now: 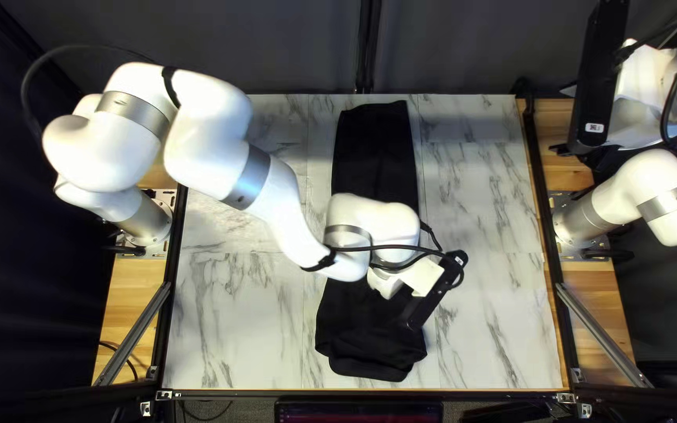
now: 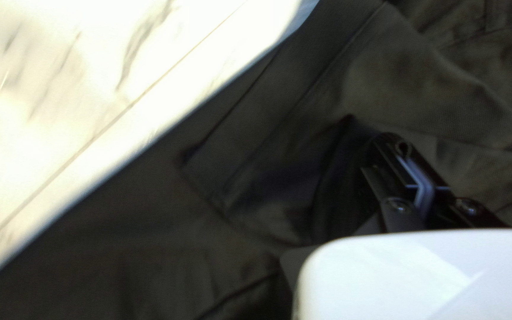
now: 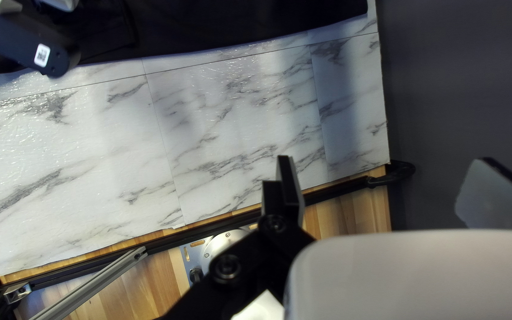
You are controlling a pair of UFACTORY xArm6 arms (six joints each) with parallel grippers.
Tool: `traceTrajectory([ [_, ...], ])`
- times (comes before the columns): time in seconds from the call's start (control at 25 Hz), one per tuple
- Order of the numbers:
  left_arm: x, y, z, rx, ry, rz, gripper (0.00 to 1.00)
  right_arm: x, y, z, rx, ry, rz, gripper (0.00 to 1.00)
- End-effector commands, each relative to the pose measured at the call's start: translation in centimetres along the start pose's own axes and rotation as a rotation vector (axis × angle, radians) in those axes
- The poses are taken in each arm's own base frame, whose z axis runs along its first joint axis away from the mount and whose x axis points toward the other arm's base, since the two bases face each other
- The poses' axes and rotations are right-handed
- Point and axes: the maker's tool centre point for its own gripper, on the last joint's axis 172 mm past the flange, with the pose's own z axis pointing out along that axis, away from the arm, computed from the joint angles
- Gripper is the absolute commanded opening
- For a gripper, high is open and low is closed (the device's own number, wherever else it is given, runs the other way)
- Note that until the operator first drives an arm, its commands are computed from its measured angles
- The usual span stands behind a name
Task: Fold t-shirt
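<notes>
The black t-shirt [image 1: 374, 149] lies as a long narrow strip down the middle of the table, its near end rumpled in layers. Over that near part is my left gripper [image 1: 389, 283], its fingertips hidden from above. In the left wrist view, the left gripper [image 2: 380, 157] has its fingers close together, shut with no fold of the t-shirt [image 2: 291, 112] between them. My right gripper [image 1: 564, 119] is off the cloth, above the table's right edge. Seen from its wrist, the right gripper [image 3: 386, 184] stands wide open with nothing between its fingers; the t-shirt [image 3: 220, 24] lies ahead, out of reach.
The marble-patterned table [image 1: 487, 196] shows on both sides of the cloth. My left arm [image 1: 276, 204] crosses the table's left half. A black rail [image 1: 546, 227] runs along the right edge. The left arm's camera bar [image 3: 25, 44] shows over the cloth in the right wrist view.
</notes>
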Motion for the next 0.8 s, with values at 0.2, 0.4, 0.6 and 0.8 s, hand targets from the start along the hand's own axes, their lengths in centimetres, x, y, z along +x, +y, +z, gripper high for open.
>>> traceTrajectory([
  [0.2, -2.8, 2.4, -3.3, 0.190, 0.089, -0.342, 1.00, 0.0, 0.0, 0.0, 0.000, 0.000, 0.000, 1.00],
  [0.4, -3.5, 3.7, -3.7, 0.384, 0.103, -0.579, 1.00, 0.0, 0.0, 0.0, 0.000, 0.000, 0.000, 1.00],
  [0.6, -5.1, 4.0, -3.2, 0.545, 0.085, -0.747, 1.00, 0.0, 0.0, 0.0, 0.000, 0.000, 0.000, 1.00],
  [0.8, -4.7, 4.3, -3.0, 0.657, 0.045, -0.828, 1.00, 0.0, 0.0, 0.0, 0.000, 0.000, 0.000, 1.00],
])
